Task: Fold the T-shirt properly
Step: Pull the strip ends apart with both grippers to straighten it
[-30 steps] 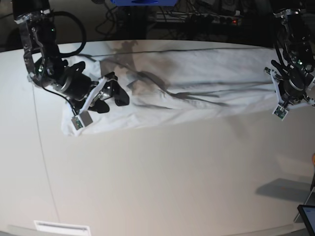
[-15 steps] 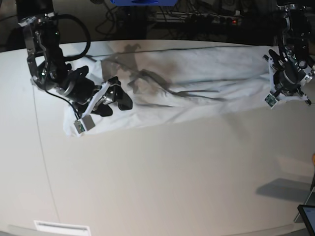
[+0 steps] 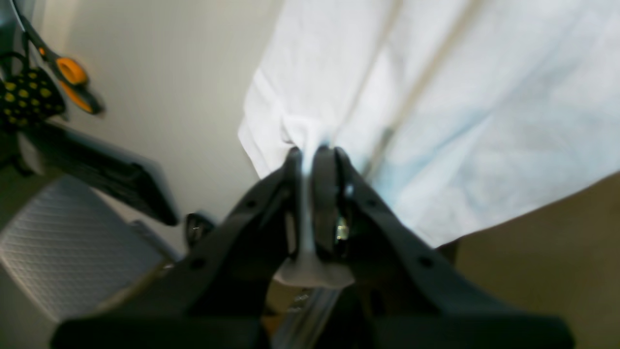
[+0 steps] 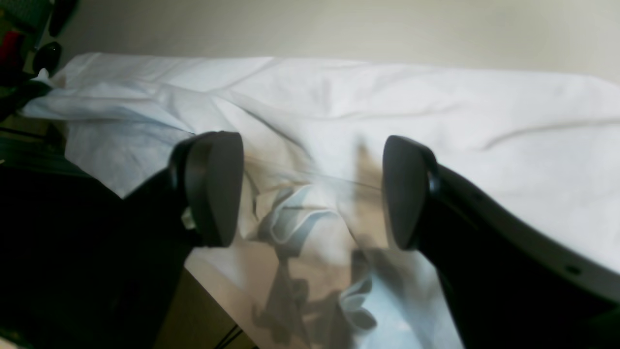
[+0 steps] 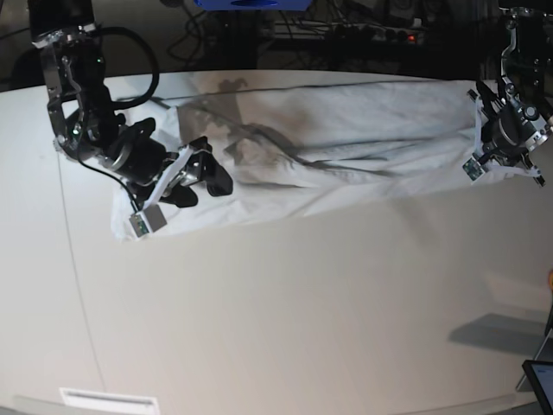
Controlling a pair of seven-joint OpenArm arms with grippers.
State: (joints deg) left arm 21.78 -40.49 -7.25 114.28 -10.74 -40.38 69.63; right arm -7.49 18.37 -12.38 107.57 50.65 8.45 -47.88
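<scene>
The T-shirt (image 5: 320, 151) is laid as a long, wrinkled band across the far half of the tabletop (image 5: 285, 303). Over the last second, the left gripper (image 5: 491, 156) has been drawn slightly inward at about the same height, and the shirt end has been held in it; a fold toward the middle is judged to be starting. The right gripper (image 5: 197, 177) has barely shifted.

In the left wrist view, its fingers (image 3: 325, 194) are seen pinching a ridge of cloth, which the base view cannot resolve. In the right wrist view, the right gripper's fingers (image 4: 213, 194) are spread above bunched fabric, holding nothing.
</scene>
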